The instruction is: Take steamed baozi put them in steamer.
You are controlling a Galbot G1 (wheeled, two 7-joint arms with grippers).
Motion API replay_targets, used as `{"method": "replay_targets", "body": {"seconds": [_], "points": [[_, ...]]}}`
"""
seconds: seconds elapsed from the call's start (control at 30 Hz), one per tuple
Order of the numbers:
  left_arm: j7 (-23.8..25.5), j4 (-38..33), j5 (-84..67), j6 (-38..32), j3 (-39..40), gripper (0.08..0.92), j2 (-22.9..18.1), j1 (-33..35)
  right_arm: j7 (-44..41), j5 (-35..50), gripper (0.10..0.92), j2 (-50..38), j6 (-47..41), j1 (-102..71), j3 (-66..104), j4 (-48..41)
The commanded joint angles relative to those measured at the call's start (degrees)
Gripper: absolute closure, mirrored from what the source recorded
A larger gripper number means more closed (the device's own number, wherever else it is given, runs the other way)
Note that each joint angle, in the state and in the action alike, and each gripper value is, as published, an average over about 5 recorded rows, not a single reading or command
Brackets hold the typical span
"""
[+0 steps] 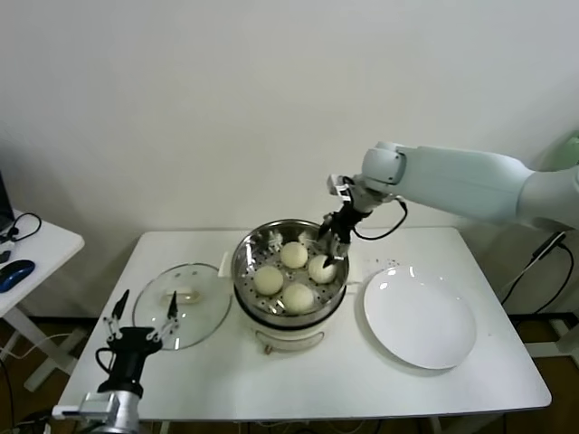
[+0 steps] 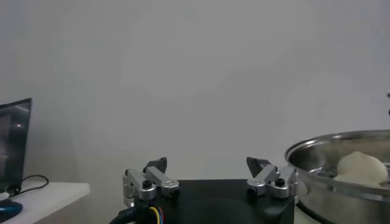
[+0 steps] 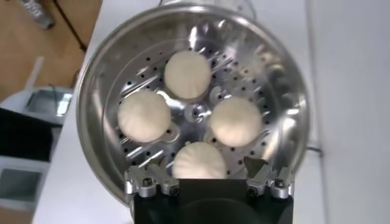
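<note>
The steel steamer (image 1: 246, 262) sits on its white electric pot base (image 1: 289, 336) near the middle of the white table (image 1: 271, 384). All four steamed baozi (image 1: 298, 296) lie inside the steamer on its perforated floor, set in a ring around the centre and lying close together, though whether any two touch is hard to tell. In the right wrist view the same four buns (image 3: 187, 74) show clearly in the basket (image 3: 280, 91), each resting free.

The right gripper (image 1: 331, 246) hangs over the steamer's right-hand side, just above the bun nearest that edge. Its fingers (image 3: 263, 173) stand wide apart and hold nothing; the bun (image 3: 199, 163) below sits between them without being clasped.

The left gripper (image 1: 142, 312) is parked high above the table, well to the left of the steamer, in front of the flat glass lid (image 1: 181, 306) that lies on the table beside the steamer. Its fingers (image 2: 155, 176) are spread wide and empty.

A white plate (image 1: 421, 318) rests on the table to the right of the steamer, bare. Far to the left of the steamer, a second small table (image 1: 41, 249) carries a blue computer mouse (image 1: 15, 273).
</note>
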Motion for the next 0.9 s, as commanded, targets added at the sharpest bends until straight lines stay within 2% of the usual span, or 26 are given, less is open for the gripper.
{"method": "replay_targets", "body": {"seconds": [0.03, 0.2, 0.37, 0.63, 0.77, 0.9], "points": [[0.0, 0.1, 0.2, 0.3, 0.1, 0.177, -1.0, -0.9, 8.4, -12.1, 0.203, -9.2, 3.0, -2.3, 15.5, 1.6], [0.0, 0.0, 0.2, 0.3, -0.1, 0.177, -1.4, -1.3, 11.8, -14.3, 0.203, -14.7, 3.0, -6.1, 23.3, 6.3], [0.1, -0.1, 0.2, -0.4, -0.8, 0.177, -1.1, -1.7, 20.1, -15.8, 0.203, -21.8, 3.8, -16.0, 34.7, 11.6], [0.0, -0.6, 0.4, -0.7, -0.5, 0.177, -0.5, -2.4, 31.2, -20.4, 0.203, -32.5, 5.1, -48.5, 67.2, 23.8], [-0.5, 0.1, 0.3, -0.6, -0.4, 0.177, -0.3, -3.4, 37.4, -22.4, 0.203, -33.5, 8.5, -63.9, 79.9, 27.4], [-0.5, 0.7, -0.1, -0.8, -0.8, 0.177, 0.1, -3.8, 40.4, -25.5, 0.203, -28.7, 10.9, -79.6, 96.0, 29.4]]}}
